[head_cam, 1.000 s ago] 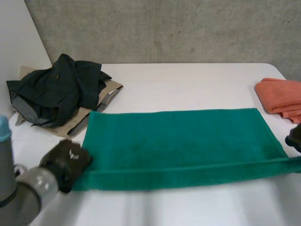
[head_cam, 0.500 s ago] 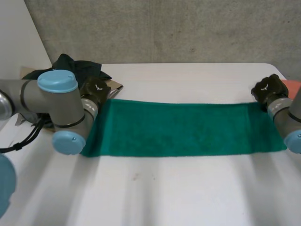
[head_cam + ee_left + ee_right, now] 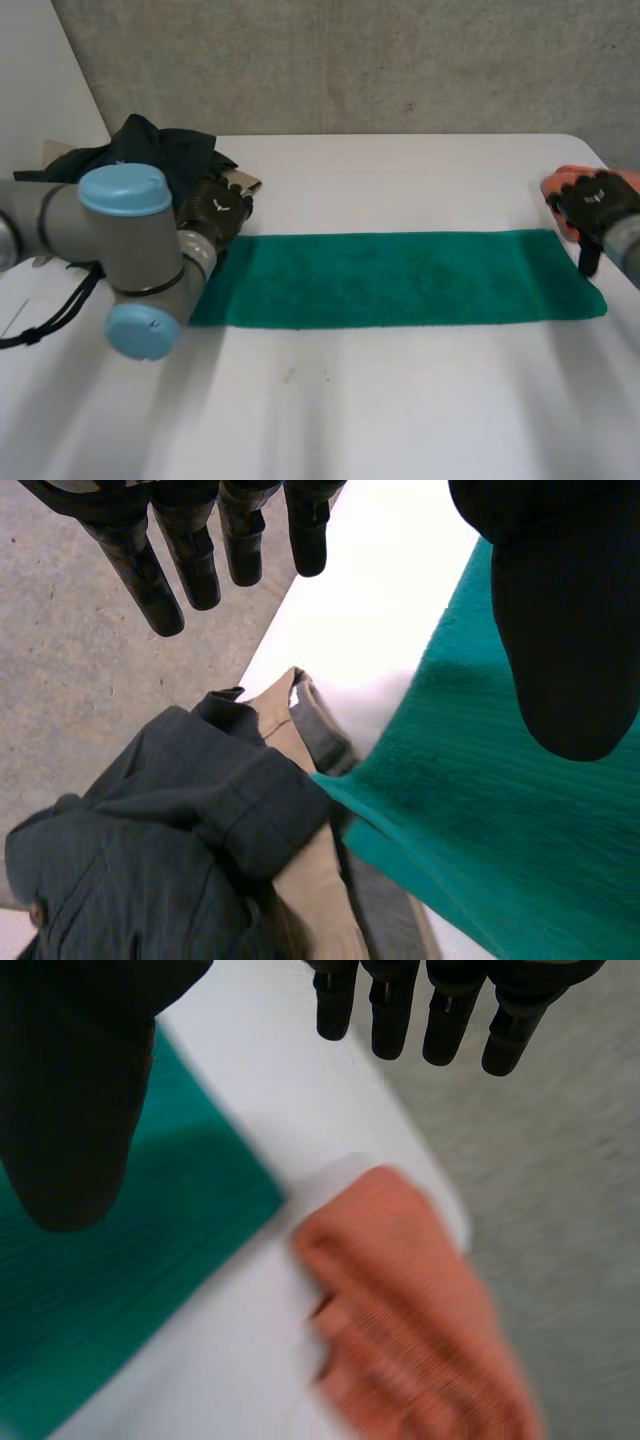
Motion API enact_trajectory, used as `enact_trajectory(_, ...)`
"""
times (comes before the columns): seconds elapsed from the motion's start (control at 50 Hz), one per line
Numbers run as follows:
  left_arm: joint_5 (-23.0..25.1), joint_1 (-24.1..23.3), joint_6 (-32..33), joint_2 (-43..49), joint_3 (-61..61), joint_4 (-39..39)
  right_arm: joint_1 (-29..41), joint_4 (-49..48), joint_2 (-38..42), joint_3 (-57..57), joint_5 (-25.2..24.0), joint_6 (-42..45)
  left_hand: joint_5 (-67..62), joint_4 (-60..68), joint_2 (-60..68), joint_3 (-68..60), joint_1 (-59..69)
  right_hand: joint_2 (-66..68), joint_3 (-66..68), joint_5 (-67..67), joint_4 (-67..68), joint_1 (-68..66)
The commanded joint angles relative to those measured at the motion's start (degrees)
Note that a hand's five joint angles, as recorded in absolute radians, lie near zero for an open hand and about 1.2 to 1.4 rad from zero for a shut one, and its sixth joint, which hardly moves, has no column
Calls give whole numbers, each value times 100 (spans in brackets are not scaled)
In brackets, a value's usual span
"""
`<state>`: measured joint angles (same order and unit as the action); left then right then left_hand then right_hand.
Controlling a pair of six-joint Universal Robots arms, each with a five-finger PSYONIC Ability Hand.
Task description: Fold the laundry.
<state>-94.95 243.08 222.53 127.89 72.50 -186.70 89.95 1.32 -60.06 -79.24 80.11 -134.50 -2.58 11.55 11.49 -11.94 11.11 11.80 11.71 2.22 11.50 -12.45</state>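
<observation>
**Green towel (image 3: 400,278): folded strip, a hand at each end**

Fingers (image 3: 197,570) of the left hand (image 3: 215,208) and fingers (image 3: 390,1015) of the right hand (image 3: 590,200) are hanging straight and spread, gripping nothing. It is lying flat on the surface (image 3: 350,420), long axis running hand to hand, one hand beside each far corner.

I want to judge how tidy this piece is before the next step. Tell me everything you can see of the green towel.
The green towel lies flat on the white table as a long narrow band, plain teal with a terry-like nap and fairly straight edges. One end's far corner meets the pile of dark clothes. The other end lies near the orange cloth, with bare table between. The left hand and right hand, both open, are by its ends, holding nothing.
</observation>
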Motion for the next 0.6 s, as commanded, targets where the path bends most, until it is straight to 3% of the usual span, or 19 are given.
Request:
enact_trajectory(0.02,38,29,-543,-703,923,-182,-697,590,-348,-960,-838,20,258,-155,-149,194,-111,583,591,540,613,-517)
enact_trajectory(0.3,196,20,-843,-809,1355,-516,-962,-70,3,-1084,-1085,11,258,-155,-149,194,-111,1728,1736,1685,1758,-1662)
enact_trajectory(0.38,196,20,-843,-809,1372,-534,-988,-114,126,-1032,-1050,20,258,-155,-149,194,-111,4108,4117,4066,4138,-4043)
enact_trajectory(0.4,196,20,-843,-818,1381,-534,-1041,-131,170,-997,-989,29,258,-155,-149,194,-111,6793,6801,6750,6823,-6728)
enact_trajectory(0.6,196,38,-843,-1064,1539,-534,-1875,-580,-23,-944,-514,300,258,-155,-149,194,-111,6820,6829,6778,6850,-6755)
